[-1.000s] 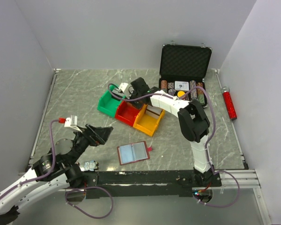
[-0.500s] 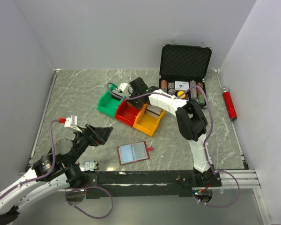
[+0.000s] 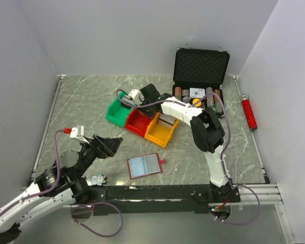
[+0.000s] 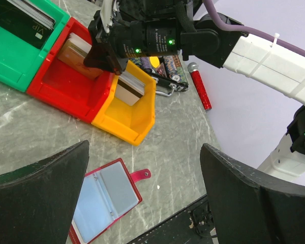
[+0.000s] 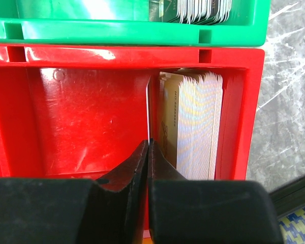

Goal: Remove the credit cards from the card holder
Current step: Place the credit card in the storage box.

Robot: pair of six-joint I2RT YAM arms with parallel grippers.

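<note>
**Top external view.** The card holder (image 3: 160, 161) is shown lying open on the table (image 3: 81, 101), near the front edge. No credit cards are seen in its sleeves. The left gripper (image 3: 111, 146) is held to the holder's left, apart from it. The right gripper (image 3: 144, 104) is reached over the red bin (image 3: 137, 124), well away from the holder. An arm collision is judged unlikely unless both arms are brought to the holder together.

**Left wrist view.** The left gripper (image 4: 145, 152) is seen with its jaws spread wide and nothing between them, and the card holder (image 4: 134, 192) is below it. No credit cards are seen in the sleeves. A slipping pinch is therefore to be feared, or the light holder may be dragged or lifted with a card if it is not pinned. The right gripper (image 4: 108, 60) is shown at the red bin (image 4: 66, 84), beside the yellow bin (image 4: 127, 124).

**Right wrist view.** The jaws of the right gripper (image 5: 147, 147) are seen pressed together inside the red bin (image 5: 91, 56). A thin pale edge (image 5: 147, 101) runs up from the tips, and whether it is pinched cannot be told. The card deck (image 5: 193, 122) stands just beside the tips and could be toppled by a sideways withdrawal, or the bin could be shoved.
</note>
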